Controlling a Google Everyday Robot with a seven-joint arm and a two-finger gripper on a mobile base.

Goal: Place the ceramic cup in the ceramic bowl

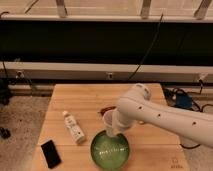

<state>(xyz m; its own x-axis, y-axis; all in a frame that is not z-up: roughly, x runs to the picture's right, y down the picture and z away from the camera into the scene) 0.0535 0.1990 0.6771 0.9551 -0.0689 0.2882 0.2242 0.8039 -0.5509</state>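
Observation:
The ceramic cup (108, 122) is small and pale, and sits just over the far rim of the green ceramic bowl (110, 149). The bowl stands at the table's front edge and its speckled inside holds nothing. My gripper (115, 128) reaches down from the white arm (150, 112) on the right and is shut on the cup's right side. The cup's base overlaps the bowl's far rim. The fingers are mostly hidden behind the cup and wrist.
A white bottle with a label (73, 127) lies left of the bowl. A black phone (50, 153) lies at the front left. A small reddish-brown thing (104, 109) lies behind the cup. The wooden table (85, 97) ends close in front of the bowl.

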